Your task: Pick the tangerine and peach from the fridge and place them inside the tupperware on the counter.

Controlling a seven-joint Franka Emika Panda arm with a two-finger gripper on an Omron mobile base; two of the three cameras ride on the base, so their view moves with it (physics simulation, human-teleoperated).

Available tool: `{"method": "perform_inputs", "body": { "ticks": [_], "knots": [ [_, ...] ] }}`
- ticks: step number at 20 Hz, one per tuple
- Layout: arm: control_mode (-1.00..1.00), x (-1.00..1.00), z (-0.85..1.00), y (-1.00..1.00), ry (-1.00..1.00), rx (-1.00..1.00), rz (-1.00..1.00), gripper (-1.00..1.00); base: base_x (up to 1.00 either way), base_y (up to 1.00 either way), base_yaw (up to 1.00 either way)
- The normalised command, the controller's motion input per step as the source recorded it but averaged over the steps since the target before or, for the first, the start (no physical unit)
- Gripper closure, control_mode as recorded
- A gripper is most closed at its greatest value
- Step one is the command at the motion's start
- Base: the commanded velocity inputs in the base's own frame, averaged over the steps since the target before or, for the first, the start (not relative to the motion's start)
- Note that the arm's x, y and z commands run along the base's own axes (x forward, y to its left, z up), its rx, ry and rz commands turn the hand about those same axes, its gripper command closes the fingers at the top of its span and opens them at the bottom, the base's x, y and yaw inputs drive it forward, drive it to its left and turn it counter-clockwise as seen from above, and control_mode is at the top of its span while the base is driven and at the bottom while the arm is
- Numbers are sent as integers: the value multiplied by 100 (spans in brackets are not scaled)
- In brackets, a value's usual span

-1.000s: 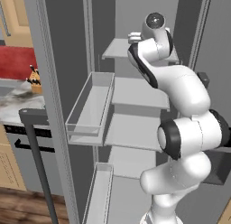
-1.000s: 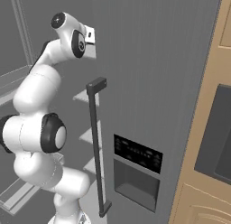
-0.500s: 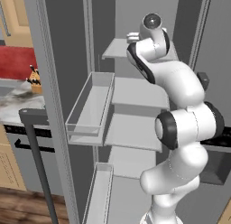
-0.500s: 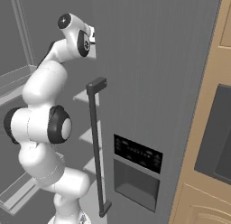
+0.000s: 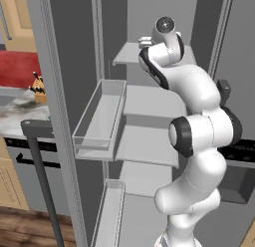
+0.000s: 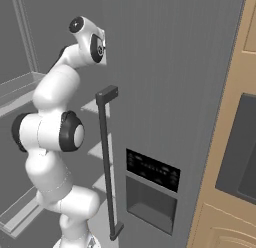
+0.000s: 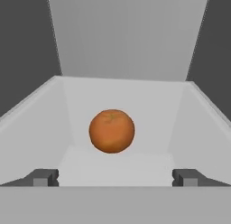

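The fridge (image 5: 72, 66) stands open with pale grey shelves (image 5: 149, 99). In the hand view an orange tangerine (image 7: 112, 131) lies in a pale grey walled compartment, just ahead of my gripper (image 7: 115, 178) and centred between its fingers. The gripper is open, its fingertips (image 7: 41, 178) wide apart and touching nothing. From the left base view the hand (image 5: 145, 41) is up at the top shelf. The peach is hidden and the tupperware is out of view. A corner of the marbled counter (image 5: 17, 115) shows at the left.
A clear door bin (image 5: 99, 119) hangs on the open left door, whose dark bar handle (image 5: 44, 181) stands low at the left. The shut right door (image 6: 165, 92) carries a handle (image 6: 105, 157) and a dispenser panel (image 6: 150, 187). A knife block (image 5: 37, 86) sits on the counter.
The arm has straightened, its elbow rising, and the hand has moved a little further in toward the fridge's top shelf.
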Motion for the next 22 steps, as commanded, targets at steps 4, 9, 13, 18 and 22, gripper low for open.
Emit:
{"method": "perform_inputs", "body": {
  "ticks": [4, 9, 13, 18, 22],
  "knots": [
    [-100, 31, -9, -5, 0, 0, -2, -100, 0, 0, 0],
    [-100, 32, -7, -5, 0, 0, -3, -100, 0, 0, 0],
    [-100, 36, -3, -2, 6, 0, -1, -100, 0, 0, 0],
    [-100, 39, -2, 0, 10, 0, 0, -100, 0, 0, 0],
    [-100, 40, -4, 0, 11, 0, 0, -100, 0, 0, 0]
  ]
}}
